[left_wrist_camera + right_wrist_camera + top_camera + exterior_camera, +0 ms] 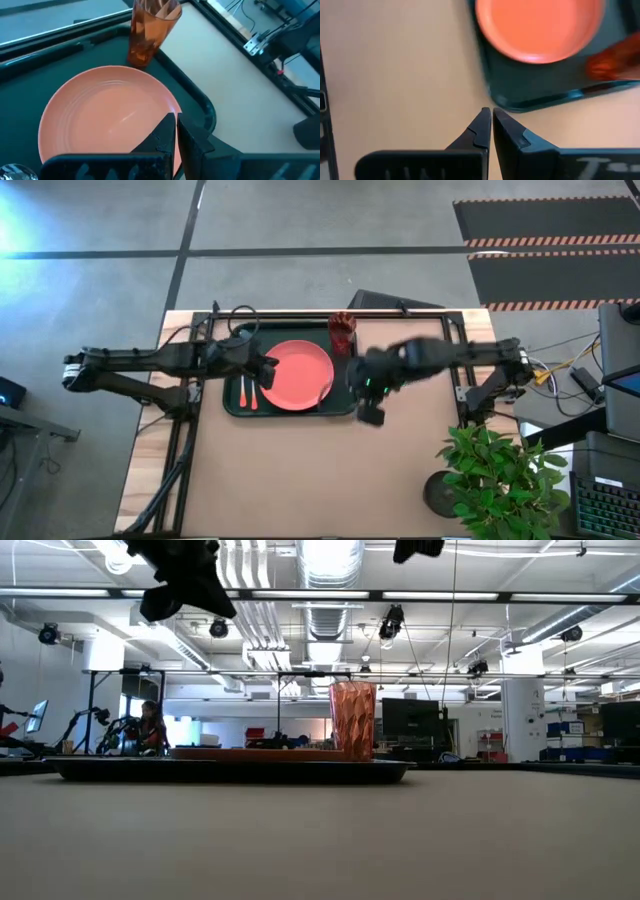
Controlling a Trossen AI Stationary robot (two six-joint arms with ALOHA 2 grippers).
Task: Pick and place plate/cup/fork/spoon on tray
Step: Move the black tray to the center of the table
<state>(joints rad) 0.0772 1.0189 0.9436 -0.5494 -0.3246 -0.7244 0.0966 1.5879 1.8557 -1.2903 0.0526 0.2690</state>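
Observation:
The dark tray (235, 402) lies at the table's far middle. The coral plate (297, 374) rests flat in it, and the reddish-brown cup (343, 330) stands upright at the tray's far right corner. Two slim orange-handled utensils (247, 392) lie on the tray left of the plate; which is the fork and which the spoon I cannot tell. My left gripper (176, 125) hangs shut above the plate's left edge (268, 370), holding nothing. My right gripper (491, 116) is shut and bare over the table, just off the tray's near right corner (500, 102).
A potted green plant (500, 480) stands at the table's near right corner. Bare tabletop (300, 480) stretches from the tray to the near edge. Metal frame rails (180, 450) run along the left side, and cables and equipment (570, 375) sit off the right edge.

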